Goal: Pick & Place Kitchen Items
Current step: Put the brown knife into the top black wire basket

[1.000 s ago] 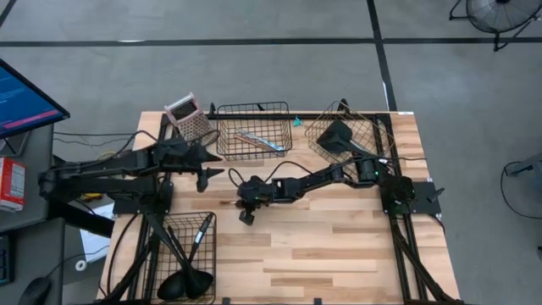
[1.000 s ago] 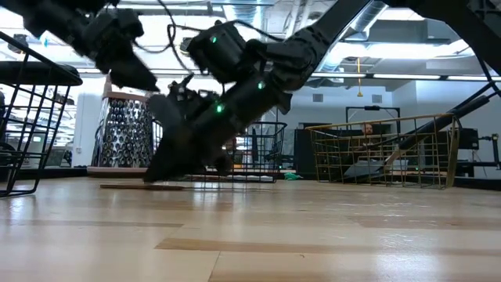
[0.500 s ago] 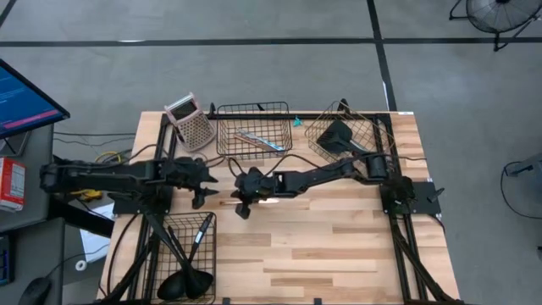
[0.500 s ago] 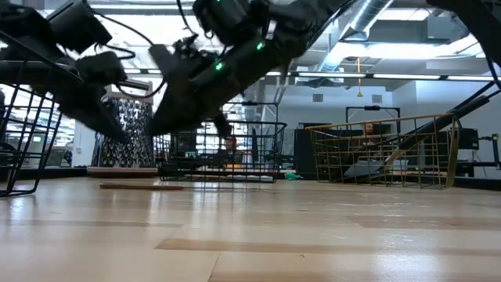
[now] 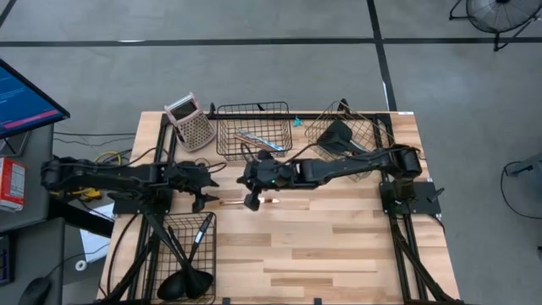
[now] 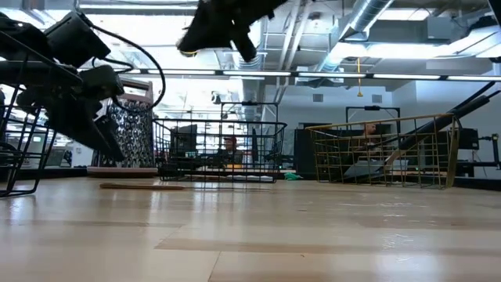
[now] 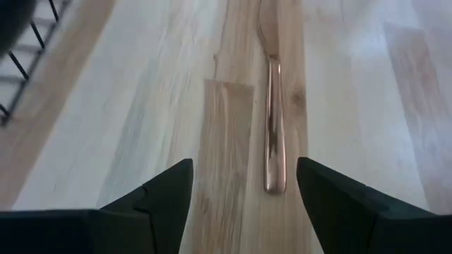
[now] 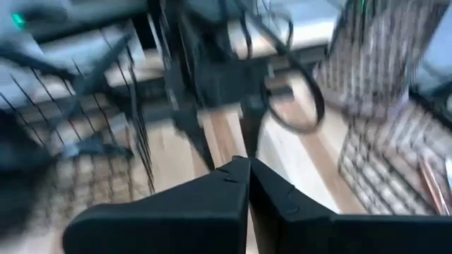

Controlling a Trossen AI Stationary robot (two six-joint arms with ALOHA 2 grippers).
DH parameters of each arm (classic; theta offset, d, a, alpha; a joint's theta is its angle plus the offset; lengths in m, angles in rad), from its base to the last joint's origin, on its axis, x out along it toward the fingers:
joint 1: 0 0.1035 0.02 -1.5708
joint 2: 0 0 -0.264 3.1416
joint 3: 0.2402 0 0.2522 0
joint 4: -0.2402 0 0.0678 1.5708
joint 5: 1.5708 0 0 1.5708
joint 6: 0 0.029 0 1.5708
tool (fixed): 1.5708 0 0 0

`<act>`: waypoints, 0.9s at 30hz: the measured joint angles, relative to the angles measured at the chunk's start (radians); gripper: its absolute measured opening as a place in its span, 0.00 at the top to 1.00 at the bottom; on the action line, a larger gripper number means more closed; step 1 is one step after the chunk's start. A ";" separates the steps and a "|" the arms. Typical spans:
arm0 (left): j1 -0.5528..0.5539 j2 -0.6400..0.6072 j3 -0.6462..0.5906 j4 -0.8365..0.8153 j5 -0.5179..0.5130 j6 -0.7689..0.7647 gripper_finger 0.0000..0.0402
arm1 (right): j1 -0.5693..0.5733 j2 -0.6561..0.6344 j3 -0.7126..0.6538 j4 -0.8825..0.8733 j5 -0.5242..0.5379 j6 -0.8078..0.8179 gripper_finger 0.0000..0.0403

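Left wrist view has my left gripper (image 7: 244, 187) with its 2 fingers spread wide and nothing between them, poised over the slim copper-coloured piece (image 7: 273, 127) lying flat on the bare wooden table (image 7: 141, 106), its near tip just ahead of the gap. Overhead, I've got that piece (image 5: 233, 202) on the planks between both arms, while my right gripper (image 5: 251, 202) hangs raised over the table's middle with fingers pressed together and empty. Black long-handled utensils (image 5: 188, 263) sit in the black wire basket (image 5: 212, 254) at the near left, another black utensil (image 5: 339, 138) in the copper wire basket (image 5: 318, 135).
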 joint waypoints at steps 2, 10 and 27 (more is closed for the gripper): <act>0.000 0.029 0.000 0.011 0.000 -0.004 0.41 | -0.005 0.012 -0.004 -0.059 -0.009 0.000 1.00; 0.001 0.060 0.000 0.038 0.028 -0.011 0.46 | 0.006 0.186 -0.006 0.018 -0.243 -0.003 1.00; 0.001 0.060 0.000 0.048 0.031 -0.005 0.44 | -0.008 0.372 -0.004 0.159 -0.290 0.122 1.00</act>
